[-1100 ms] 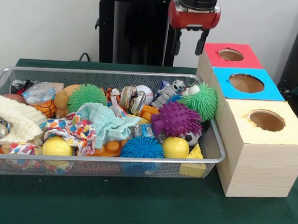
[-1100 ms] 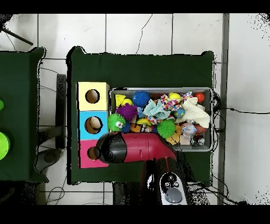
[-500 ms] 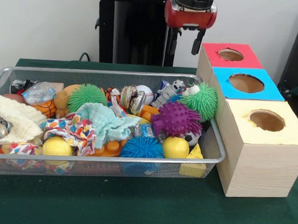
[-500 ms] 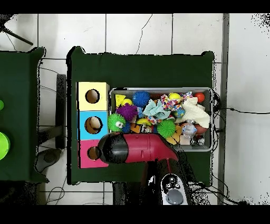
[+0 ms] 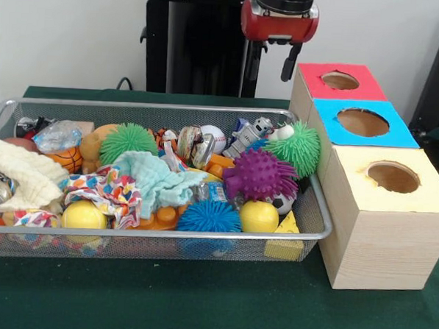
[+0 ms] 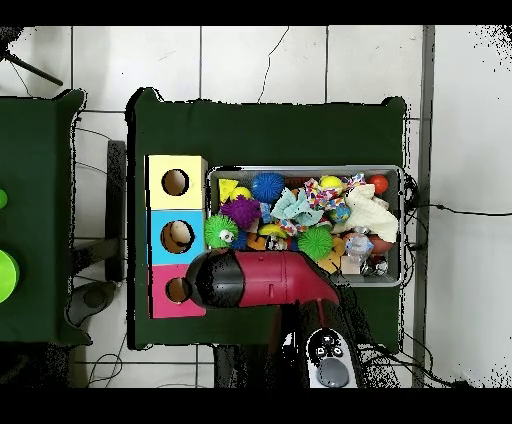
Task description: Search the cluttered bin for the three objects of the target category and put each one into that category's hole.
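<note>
Item: claw (image 5: 272, 61), upper centre of frame, spread wide, empty, above bin (image 5: 316, 214). I would descend vertically onto the exposed purple spiky ball (image 5: 259, 174), avoiding neighbours.

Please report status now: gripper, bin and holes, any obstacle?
Gripper open, empty, raised behind bin, beside red box. Bin full of clutter. Red, blue and yellow holes unobstructed.
</note>
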You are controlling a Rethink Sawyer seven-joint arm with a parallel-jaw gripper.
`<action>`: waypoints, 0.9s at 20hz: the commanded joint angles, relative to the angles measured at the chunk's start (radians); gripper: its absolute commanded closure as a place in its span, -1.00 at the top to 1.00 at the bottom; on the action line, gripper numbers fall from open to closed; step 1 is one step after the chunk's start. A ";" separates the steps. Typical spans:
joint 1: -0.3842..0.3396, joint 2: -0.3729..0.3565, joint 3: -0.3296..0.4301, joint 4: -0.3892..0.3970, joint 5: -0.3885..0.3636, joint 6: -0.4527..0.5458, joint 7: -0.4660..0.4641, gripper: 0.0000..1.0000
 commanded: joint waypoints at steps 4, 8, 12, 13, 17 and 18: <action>-0.069 0.028 -0.009 -0.042 0.014 0.034 0.105 1.00; -0.173 0.090 0.046 -0.049 0.003 -0.061 0.036 1.00; -0.252 0.127 0.088 -0.079 0.001 -0.036 -0.017 1.00; -0.264 0.133 0.091 -0.083 -0.002 -0.036 -0.018 1.00; -0.294 0.147 0.091 -0.092 -0.012 -0.037 -0.003 1.00; -0.294 0.151 0.080 -0.096 -0.010 -0.034 0.014 1.00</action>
